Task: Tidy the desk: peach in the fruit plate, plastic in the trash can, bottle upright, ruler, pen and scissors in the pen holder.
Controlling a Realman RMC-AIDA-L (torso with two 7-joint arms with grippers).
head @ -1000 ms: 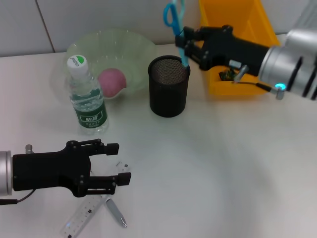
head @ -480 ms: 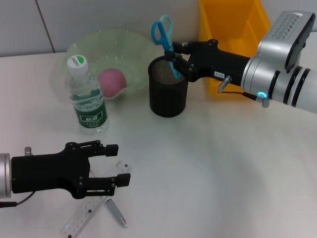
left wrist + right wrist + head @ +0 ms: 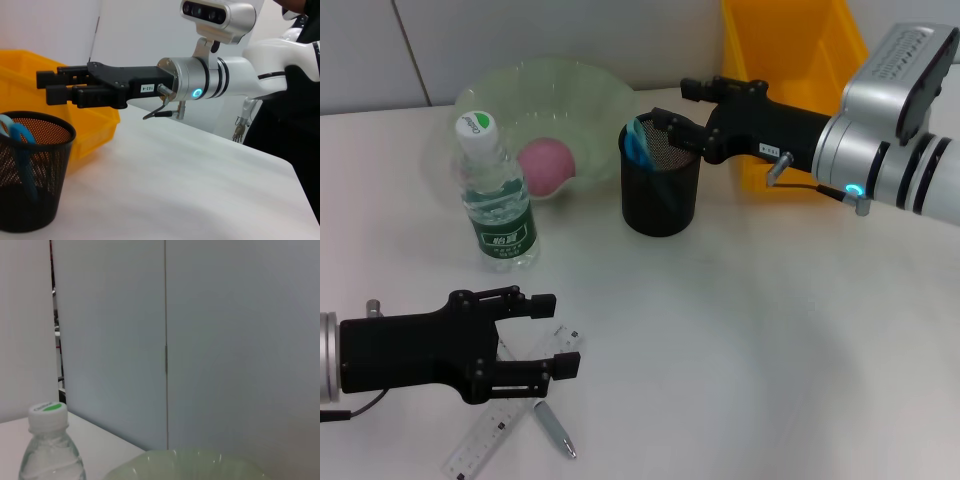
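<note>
The blue-handled scissors (image 3: 638, 141) stand in the black mesh pen holder (image 3: 661, 195), only the handles showing; the left wrist view shows the scissors (image 3: 19, 134) in the pen holder (image 3: 31, 200) too. My right gripper (image 3: 677, 104) hovers open just above the holder's rim, also visible as the right gripper (image 3: 52, 86) from the left wrist. At the front left, my left gripper (image 3: 554, 335) is open over the clear ruler (image 3: 490, 430) and the silver pen (image 3: 554, 430) lying crossed on the table. The bottle (image 3: 496, 195) stands upright. The pink peach (image 3: 548, 165) lies in the green fruit plate (image 3: 555, 85). Plastic is in sight.
A yellow bin (image 3: 795, 55) stands at the back right behind my right arm, close to the pen holder. The bottle (image 3: 49, 450) and the plate rim (image 3: 190, 465) show in the right wrist view. White table (image 3: 750, 340) stretches from the middle to the front right.
My right gripper lowered the scissors into the pen holder and let them go; they dropped in. It now stands open above the rim. The left arm barely moved.
</note>
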